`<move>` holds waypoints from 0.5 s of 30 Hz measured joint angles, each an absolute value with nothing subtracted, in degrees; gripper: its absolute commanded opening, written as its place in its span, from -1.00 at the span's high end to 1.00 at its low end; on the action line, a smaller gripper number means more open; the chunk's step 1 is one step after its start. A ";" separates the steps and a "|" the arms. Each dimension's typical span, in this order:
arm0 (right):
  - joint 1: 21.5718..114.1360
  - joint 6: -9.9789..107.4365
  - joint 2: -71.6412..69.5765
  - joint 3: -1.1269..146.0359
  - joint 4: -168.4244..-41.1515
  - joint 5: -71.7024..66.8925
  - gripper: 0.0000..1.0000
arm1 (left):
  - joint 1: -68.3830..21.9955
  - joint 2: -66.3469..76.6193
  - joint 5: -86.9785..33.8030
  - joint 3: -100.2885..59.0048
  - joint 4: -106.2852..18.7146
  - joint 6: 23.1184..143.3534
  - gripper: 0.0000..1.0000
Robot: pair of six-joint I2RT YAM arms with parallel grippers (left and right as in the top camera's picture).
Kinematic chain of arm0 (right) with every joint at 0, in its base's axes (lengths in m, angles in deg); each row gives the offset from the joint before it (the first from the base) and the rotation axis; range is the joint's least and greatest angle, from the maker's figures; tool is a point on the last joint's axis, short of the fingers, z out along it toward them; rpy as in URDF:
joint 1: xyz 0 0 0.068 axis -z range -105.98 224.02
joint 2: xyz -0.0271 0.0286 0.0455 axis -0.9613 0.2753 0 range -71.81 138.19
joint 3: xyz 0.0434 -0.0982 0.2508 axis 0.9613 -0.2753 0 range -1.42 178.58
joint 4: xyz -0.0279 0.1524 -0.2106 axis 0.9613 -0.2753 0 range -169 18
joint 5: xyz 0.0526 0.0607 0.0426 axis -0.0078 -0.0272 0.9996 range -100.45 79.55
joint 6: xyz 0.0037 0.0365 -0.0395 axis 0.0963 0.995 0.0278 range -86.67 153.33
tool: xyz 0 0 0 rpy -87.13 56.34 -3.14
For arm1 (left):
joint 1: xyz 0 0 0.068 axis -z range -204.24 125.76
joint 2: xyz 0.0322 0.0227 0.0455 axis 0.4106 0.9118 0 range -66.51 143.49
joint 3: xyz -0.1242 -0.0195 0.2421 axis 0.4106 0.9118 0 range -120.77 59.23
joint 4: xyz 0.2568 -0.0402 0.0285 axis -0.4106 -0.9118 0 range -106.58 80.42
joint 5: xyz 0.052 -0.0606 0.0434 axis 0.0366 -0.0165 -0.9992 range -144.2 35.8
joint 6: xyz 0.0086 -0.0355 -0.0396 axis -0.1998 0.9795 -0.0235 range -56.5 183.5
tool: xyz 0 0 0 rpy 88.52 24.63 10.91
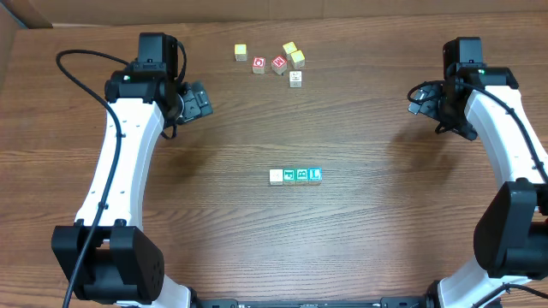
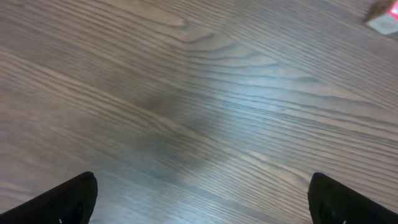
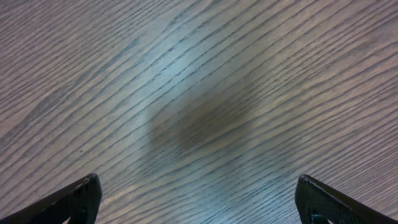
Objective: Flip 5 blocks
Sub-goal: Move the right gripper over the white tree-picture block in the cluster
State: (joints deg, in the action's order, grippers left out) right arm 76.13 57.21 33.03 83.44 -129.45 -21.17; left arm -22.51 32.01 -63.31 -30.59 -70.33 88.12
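A short row of blocks lies at the table's middle in the overhead view: a white one (image 1: 276,176) at the left end, then teal ones (image 1: 301,175) to its right. Another white block with a symbol (image 1: 295,78) sits apart at the back, beside the yellow cubes. My left gripper (image 1: 199,101) hovers at the back left, far from the row; in its wrist view it (image 2: 202,186) is open over bare wood. My right gripper (image 1: 419,98) is at the back right, also (image 3: 199,186) open over bare wood with nothing between its fingers.
Yellow cubes (image 1: 241,52) (image 1: 294,54) and two red-faced cubes (image 1: 259,65) (image 1: 279,64) cluster at the back centre. A blurred red-faced cube (image 2: 380,22) shows at the top right of the left wrist view. The table's back edge runs just behind the cluster.
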 measured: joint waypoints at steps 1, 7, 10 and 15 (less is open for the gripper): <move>76.13 57.23 33.03 83.44 -129.50 -21.15 -1.00 | -22.53 32.01 -63.94 -30.59 -70.44 88.12 -1.00; 76.13 57.21 33.03 83.44 -129.48 -21.19 -1.00 | -22.79 32.01 -65.97 -30.59 -70.86 88.12 -1.00; 76.13 57.23 33.03 83.44 -129.43 -21.17 -1.00 | -22.79 32.01 -66.32 -30.59 -70.88 88.12 -1.00; 76.13 57.19 33.03 83.42 -124.16 -20.21 -1.00 | -22.79 32.01 -66.50 -30.59 -70.88 88.12 -1.00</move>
